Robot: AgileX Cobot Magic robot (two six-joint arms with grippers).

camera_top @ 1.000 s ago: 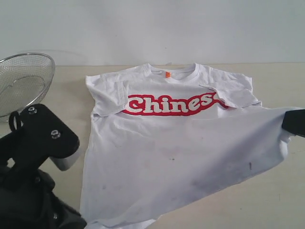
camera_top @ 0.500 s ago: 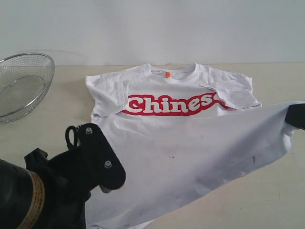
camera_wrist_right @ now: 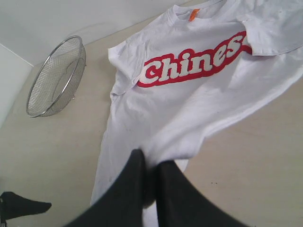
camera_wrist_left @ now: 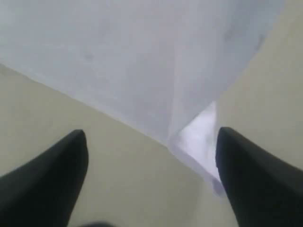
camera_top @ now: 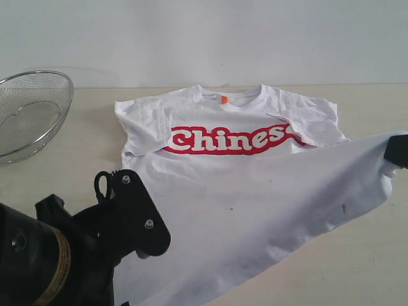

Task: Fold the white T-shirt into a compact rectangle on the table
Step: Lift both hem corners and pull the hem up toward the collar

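The white T-shirt point(camera_top: 242, 191) lies chest up on the table point(camera_top: 83, 146), its red-outlined "Chinese" lettering point(camera_top: 233, 139) and orange neck tag point(camera_top: 224, 99) showing. My right gripper point(camera_wrist_right: 150, 158) is shut on a corner of the shirt's lower hem. At the right edge of the exterior view this gripper point(camera_top: 398, 152) holds that corner up, so the lower cloth stretches out to the right. My left gripper point(camera_wrist_left: 151, 135) is open, its fingers point(camera_wrist_left: 71, 161) wide apart well above the table point(camera_wrist_left: 71, 123), over the other hem corner point(camera_wrist_left: 199, 132). The left arm point(camera_top: 127, 217) hides the shirt's lower left part.
A round wire-mesh basket point(camera_top: 29, 111) stands at the table's far left and shows in the right wrist view too, basket point(camera_wrist_right: 57, 75). A pale wall runs behind the table. Bare tabletop point(camera_wrist_right: 246, 156) lies to the right of the shirt.
My left arm has swung in from the left edge to the shirt's lower left corner. The right gripper has drawn the held hem corner slightly up and to the right.
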